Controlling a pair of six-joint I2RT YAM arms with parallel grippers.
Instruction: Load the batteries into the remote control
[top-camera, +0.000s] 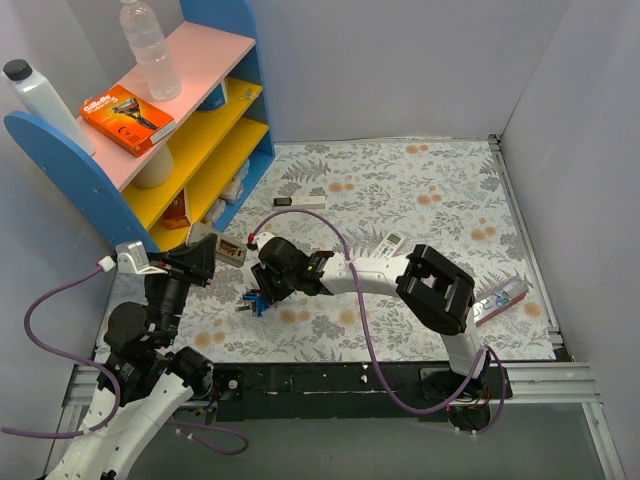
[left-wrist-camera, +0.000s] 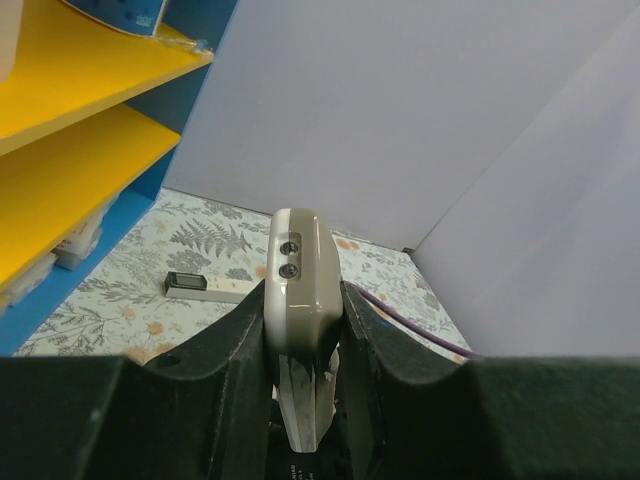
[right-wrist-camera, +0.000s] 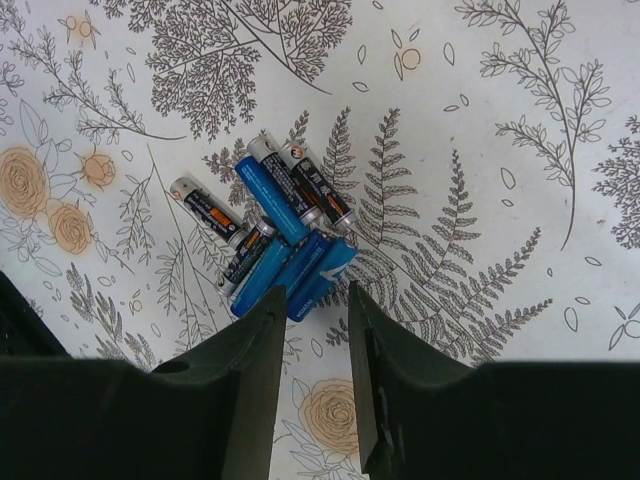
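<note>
top view: the left gripper (top-camera: 212, 258) is clamped on the remote control (top-camera: 231, 250), raised above the floral table (top-camera: 430, 190) just in front of a blue shelf unit (top-camera: 60, 160). the right arm reaches across to the left, and the right gripper (top-camera: 258, 298) sits directly over the batteries (top-camera: 250, 305). on the pink top shelf stand a water bottle (top-camera: 150, 48) and an orange box (top-camera: 127, 118) picturing a razor, its lettering too small to read. a white bar (top-camera: 300, 202) with a black end and a slim white remote (top-camera: 390, 243) lie farther back.

left wrist view: black fingers (left-wrist-camera: 240, 340) squeeze the remote control end-on, two dark dots on its face. a purple cable (left-wrist-camera: 400, 318) trails to the right.

right wrist view: the fingers (right-wrist-camera: 250, 360) stand slightly apart, straddling the near ends of the blue batteries (right-wrist-camera: 285, 235) heaped on the table. the darker labels carry print too small to read.
</note>
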